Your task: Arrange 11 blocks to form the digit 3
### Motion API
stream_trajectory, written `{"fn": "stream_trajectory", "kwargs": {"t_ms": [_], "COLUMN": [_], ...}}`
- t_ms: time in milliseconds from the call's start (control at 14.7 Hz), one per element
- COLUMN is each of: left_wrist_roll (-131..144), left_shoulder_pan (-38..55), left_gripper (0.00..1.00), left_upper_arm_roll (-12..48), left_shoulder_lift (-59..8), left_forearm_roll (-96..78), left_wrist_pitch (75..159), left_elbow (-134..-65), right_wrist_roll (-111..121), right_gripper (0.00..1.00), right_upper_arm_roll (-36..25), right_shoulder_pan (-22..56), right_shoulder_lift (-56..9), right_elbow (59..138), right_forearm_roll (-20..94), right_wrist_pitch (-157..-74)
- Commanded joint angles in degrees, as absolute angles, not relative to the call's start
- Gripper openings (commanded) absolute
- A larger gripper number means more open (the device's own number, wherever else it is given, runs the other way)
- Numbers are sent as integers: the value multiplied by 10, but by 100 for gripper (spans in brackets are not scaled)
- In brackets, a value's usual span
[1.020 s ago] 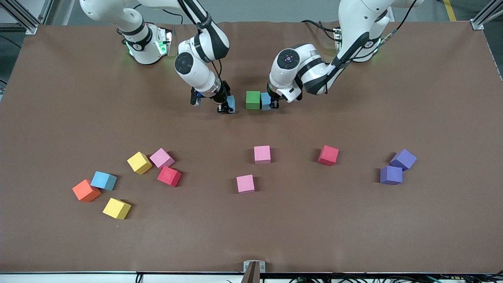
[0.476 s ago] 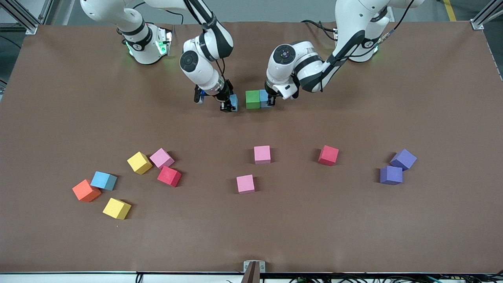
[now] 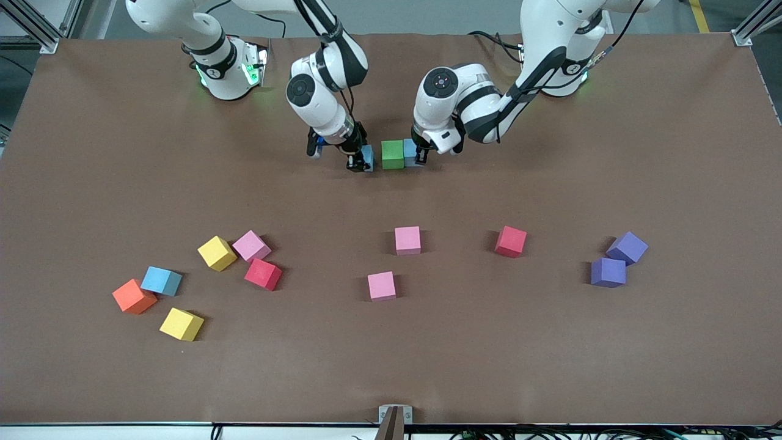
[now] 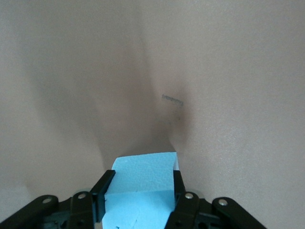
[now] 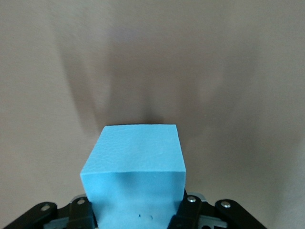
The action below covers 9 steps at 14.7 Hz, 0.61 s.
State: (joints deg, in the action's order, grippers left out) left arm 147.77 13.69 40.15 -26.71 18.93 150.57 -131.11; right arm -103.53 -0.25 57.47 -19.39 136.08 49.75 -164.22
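A green block (image 3: 393,154) sits on the table close to the robots' bases. My left gripper (image 3: 419,156) is shut on a light blue block (image 3: 410,153) that stands against the green one on the side toward the left arm's end. In the left wrist view that block (image 4: 141,179) fills the left gripper (image 4: 140,188). My right gripper (image 3: 359,161) is shut on another light blue block (image 3: 368,157), a small gap from the green one on its other side. The same block (image 5: 135,164) shows in the right gripper (image 5: 136,210).
Loose blocks lie nearer the front camera: yellow (image 3: 217,253), pink (image 3: 252,245), red (image 3: 263,274), light blue (image 3: 161,281), orange (image 3: 134,296) and yellow (image 3: 181,324) toward the right arm's end; two pink (image 3: 407,240) (image 3: 382,286) mid-table; red (image 3: 511,241) and two purple (image 3: 627,247) (image 3: 608,272) toward the left arm's end.
The right gripper has carried its light blue block closer to the green block. The left gripper has shifted its block slightly toward the green one. Both stayed shut.
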Motion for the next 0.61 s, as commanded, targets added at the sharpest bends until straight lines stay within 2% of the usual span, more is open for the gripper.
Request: {"fn": "stream_trajectory", "kwargs": {"t_ms": [0, 136, 340, 544], "left_wrist_roll": [1472, 1473, 1474, 1477], "left_shoulder_pan": [136, 134, 131, 131], "left_gripper": [29, 41, 34, 33], "left_upper_arm_roll": [399, 399, 399, 399], "left_shoulder_lift": [-285, -285, -284, -284], "left_forearm_roll": [200, 200, 199, 199], "left_wrist_pitch": [1501, 1501, 1492, 1482], "left_elbow": [-1307, -1307, -1303, -1297], "right_wrist_roll": [-1036, -1036, -1036, -1036], "right_gripper": [0, 0, 0, 0], "right_upper_arm_roll": [-4, -4, -5, -5], "right_shoulder_pan": [584, 584, 584, 584], "right_shoulder_lift": [-196, -196, -197, -197], "right_elbow": [1360, 1359, 1353, 1351], "right_forearm_roll": [517, 517, 517, 517], "right_wrist_pitch": [-1649, -1648, -1649, -1649]}}
